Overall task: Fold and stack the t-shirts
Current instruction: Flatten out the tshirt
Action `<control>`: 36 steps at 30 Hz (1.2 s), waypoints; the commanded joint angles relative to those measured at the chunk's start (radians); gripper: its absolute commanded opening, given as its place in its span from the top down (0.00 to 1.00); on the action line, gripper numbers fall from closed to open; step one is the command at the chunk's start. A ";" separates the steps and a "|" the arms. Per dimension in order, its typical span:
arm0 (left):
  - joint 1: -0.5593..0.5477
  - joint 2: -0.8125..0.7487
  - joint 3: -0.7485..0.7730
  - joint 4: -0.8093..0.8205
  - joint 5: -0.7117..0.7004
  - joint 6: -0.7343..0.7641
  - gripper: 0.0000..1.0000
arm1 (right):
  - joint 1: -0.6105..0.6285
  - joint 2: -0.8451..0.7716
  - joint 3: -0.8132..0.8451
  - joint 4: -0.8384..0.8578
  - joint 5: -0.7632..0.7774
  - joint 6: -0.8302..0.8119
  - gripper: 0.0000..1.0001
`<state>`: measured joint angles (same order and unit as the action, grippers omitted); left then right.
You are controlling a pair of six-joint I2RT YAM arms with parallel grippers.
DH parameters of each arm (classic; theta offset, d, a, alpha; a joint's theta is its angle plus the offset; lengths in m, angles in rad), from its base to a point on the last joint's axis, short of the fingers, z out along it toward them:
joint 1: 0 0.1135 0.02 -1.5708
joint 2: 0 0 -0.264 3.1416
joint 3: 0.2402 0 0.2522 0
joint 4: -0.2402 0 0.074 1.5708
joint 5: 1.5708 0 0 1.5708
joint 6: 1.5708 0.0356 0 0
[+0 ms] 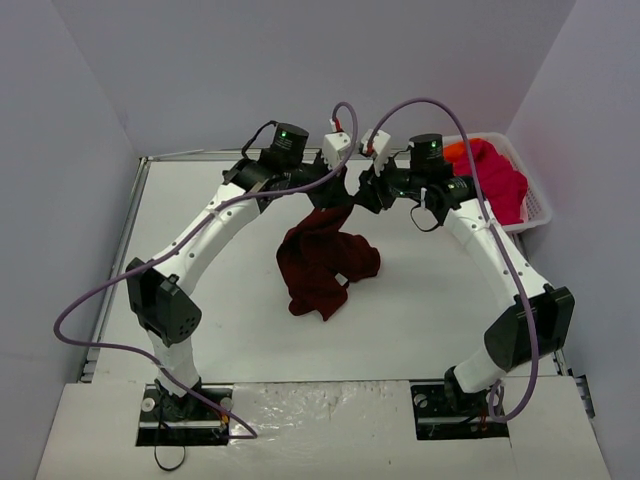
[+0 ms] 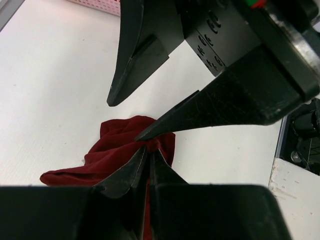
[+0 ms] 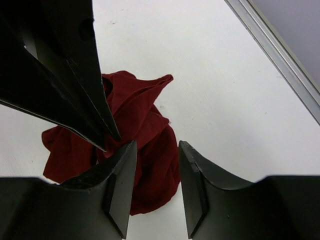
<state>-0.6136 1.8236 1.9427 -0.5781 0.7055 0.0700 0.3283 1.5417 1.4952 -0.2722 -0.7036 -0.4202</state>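
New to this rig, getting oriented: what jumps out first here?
The maroon t-shirt hangs bunched in the middle, pinched from above by the shut left gripper, its lower folds resting on the table. The right gripper sits open right beside that pinch. At the far right corner, a white basket holds a pink shirt and orange cloth.

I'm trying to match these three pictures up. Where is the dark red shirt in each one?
Top external: maroon t-shirt at the centre of the white table.
Left wrist: maroon t-shirt lower left of centre.
Right wrist: maroon t-shirt left of centre.
Shared landmark: the white table beneath it.
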 commanded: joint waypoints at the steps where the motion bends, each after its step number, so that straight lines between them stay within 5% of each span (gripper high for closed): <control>1: -0.002 0.011 -0.010 -0.111 -0.029 0.062 0.98 | -0.057 -0.109 0.014 0.097 -0.088 0.043 0.64; 18: 0.049 -0.024 -0.056 -0.074 0.005 0.047 0.98 | -0.140 -0.134 -0.042 0.099 -0.194 0.069 0.59; 36: 0.078 -0.046 -0.037 -0.048 0.140 -0.015 0.98 | -0.169 -0.042 -0.110 0.097 -0.507 0.026 0.56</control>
<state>-0.5426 1.8370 1.8790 -0.6529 0.7864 0.0784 0.1638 1.4887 1.3884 -0.1978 -1.1080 -0.3733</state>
